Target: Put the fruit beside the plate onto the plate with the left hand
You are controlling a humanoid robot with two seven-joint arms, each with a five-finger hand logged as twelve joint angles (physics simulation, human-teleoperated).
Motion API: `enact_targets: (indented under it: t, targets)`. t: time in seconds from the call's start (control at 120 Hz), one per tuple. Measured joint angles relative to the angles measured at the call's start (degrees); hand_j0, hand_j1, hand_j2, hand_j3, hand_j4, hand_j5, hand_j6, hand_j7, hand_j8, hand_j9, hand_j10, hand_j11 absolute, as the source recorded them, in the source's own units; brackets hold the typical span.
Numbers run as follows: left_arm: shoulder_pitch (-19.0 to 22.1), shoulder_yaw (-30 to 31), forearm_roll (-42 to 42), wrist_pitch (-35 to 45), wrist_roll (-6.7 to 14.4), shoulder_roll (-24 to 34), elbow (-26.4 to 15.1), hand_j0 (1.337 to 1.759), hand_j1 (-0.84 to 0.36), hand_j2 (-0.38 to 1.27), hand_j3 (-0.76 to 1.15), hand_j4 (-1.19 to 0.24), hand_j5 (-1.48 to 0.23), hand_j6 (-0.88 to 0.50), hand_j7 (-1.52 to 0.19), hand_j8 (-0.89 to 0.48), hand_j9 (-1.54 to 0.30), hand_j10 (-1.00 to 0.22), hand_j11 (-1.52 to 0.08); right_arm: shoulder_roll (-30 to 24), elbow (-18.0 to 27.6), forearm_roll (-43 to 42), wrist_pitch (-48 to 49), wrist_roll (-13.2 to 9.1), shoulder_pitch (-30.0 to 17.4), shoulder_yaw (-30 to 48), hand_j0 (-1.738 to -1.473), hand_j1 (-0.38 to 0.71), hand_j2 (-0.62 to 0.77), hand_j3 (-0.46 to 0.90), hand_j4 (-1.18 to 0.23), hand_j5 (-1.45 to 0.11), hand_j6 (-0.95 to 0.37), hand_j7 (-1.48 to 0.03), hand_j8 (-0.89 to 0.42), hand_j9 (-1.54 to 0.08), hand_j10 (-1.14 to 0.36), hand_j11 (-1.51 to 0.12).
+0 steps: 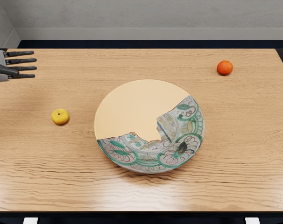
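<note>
A small yellow fruit point(60, 116) lies on the wooden table, a short way left of the plate point(132, 107). The plate is large and round, part plain cream and part green patterned, and it sits mid-table with nothing on it. My left hand point(19, 65) hovers at the far left edge, well behind and left of the yellow fruit. Its dark fingers point(24, 60) stretch out straight toward the right and hold nothing. An orange fruit point(224, 67) rests far off at the back right. The right arm does not show.
The wooden table point(244, 154) runs almost the full width of the view, with a grey wall behind it. Its front edge lies near the bottom of the picture.
</note>
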Motion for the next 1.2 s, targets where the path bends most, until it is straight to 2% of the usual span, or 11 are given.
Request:
enact_targets:
  t: [0.158,0.25,0.308,0.367,0.55,0.65,0.708,0.8,0.875,0.967,1.2]
  targets:
    - [-1.2,0.7,1.5,-0.2,0.0,-1.0,0.5,1.658,0.30,0.01,0.00,-0.04,-0.05,-0.04,-0.05,-0.04,-0.05,-0.04,-0.05,0.0,0.0,0.0,0.0,0.0,0.1,0.0,-1.658,-0.35,0.00,0.00,0.00,0.00,0.00,0.00,0.00,0.00,0.00,0.00]
    - [-4.7,1.2,10.1,-0.2,0.0,-5.0,0.2,1.658,0.30,0.01,0.00,-0.03,-0.05,-0.03,-0.05,-0.03,-0.05,-0.03,-0.05,0.0,0.0,0.0,0.0,0.0,0.1,0.0,-1.658,-0.35,0.00,0.00,0.00,0.00,0.00,0.00,0.00,0.00,0.00,0.00]
    - [-6.6,1.3,18.6,-0.2,0.0,-7.0,-1.8,1.658,0.31,0.01,0.00,-0.03,-0.05,-0.03,-0.05,-0.03,-0.05,-0.03,-0.05,0.0,0.0,0.0,0.0,0.0,0.1,0.0,-1.658,-0.35,0.00,0.00,0.00,0.00,0.00,0.00,0.00,0.00,0.00,0.00]
    - [-7.0,1.3,27.8,-0.2,0.0,-7.1,-6.2,1.658,0.31,0.01,0.00,-0.03,-0.05,-0.03,-0.05,-0.03,-0.05,-0.03,-0.05,0.0,0.0,0.0,0.0,0.0,0.1,0.0,-1.658,-0.35,0.00,0.00,0.00,0.00,0.00,0.00,0.00,0.00,0.00,0.00]
    - [-5.3,1.4,57.3,2.2,0.0,-6.9,-26.6,1.658,0.31,0.01,0.00,-0.04,-0.05,-0.04,-0.05,-0.04,-0.05,-0.04,-0.05,0.0,0.0,0.0,0.0,0.0,0.1,0.0,-1.658,-0.35,0.00,0.00,0.00,0.00,0.00,0.00,0.00,0.00,0.00,0.00]
    - [-2.6,1.4,67.7,10.7,0.0,-7.1,-32.2,1.658,0.31,0.01,0.00,-0.04,-0.05,-0.04,-0.05,-0.04,-0.05,-0.04,-0.05,0.0,0.0,0.0,0.0,0.0,0.1,0.0,-1.658,-0.35,0.00,0.00,0.00,0.00,0.00,0.00,0.00,0.00,0.00,0.00]
    - [0.9,1.4,73.7,15.4,0.0,-7.1,-36.1,1.658,0.30,0.01,0.00,-0.04,-0.05,-0.04,-0.05,-0.04,-0.05,-0.04,-0.05,0.0,0.0,0.0,0.0,0.0,0.1,0.0,-1.658,-0.35,0.00,0.00,0.00,0.00,0.00,0.00,0.00,0.00,0.00,0.00]
    - [3.9,1.5,82.4,22.0,0.0,-8.5,-40.3,1.658,0.30,0.01,0.00,-0.04,-0.05,-0.04,-0.05,-0.04,-0.05,-0.04,-0.05,0.0,0.0,0.0,0.0,0.0,0.1,0.0,-1.658,-0.35,0.00,0.00,0.00,0.00,0.00,0.00,0.00,0.00,0.00,0.00]
    - [7.8,1.6,88.9,27.0,0.0,-11.3,-41.8,1.658,0.30,0.01,0.00,-0.04,-0.05,-0.05,-0.05,-0.04,-0.05,-0.04,-0.05,0.0,0.0,0.0,0.0,0.0,0.1,0.0,-1.658,-0.35,0.00,0.00,0.00,0.00,0.00,0.00,0.00,0.00,0.00,0.00]
    - [8.0,2.5,94.7,32.3,0.0,-12.6,-41.6,1.658,0.30,0.01,0.00,-0.04,-0.05,-0.05,-0.05,-0.05,-0.05,-0.04,-0.05,0.0,0.0,0.0,0.0,0.0,0.1,0.0,-1.658,-0.35,0.00,0.00,0.00,0.00,0.00,0.00,0.00,0.00,0.00,0.00]
    - [8.1,5.5,98.5,35.8,0.0,-16.4,-34.9,1.658,0.30,0.01,0.00,-0.05,-0.05,-0.05,-0.05,-0.05,-0.05,-0.04,-0.05,0.0,0.0,0.0,0.0,0.0,0.1,0.0,-1.658,-0.35,0.00,0.00,0.00,0.00,0.00,0.00,0.00,0.00,0.00,0.00]
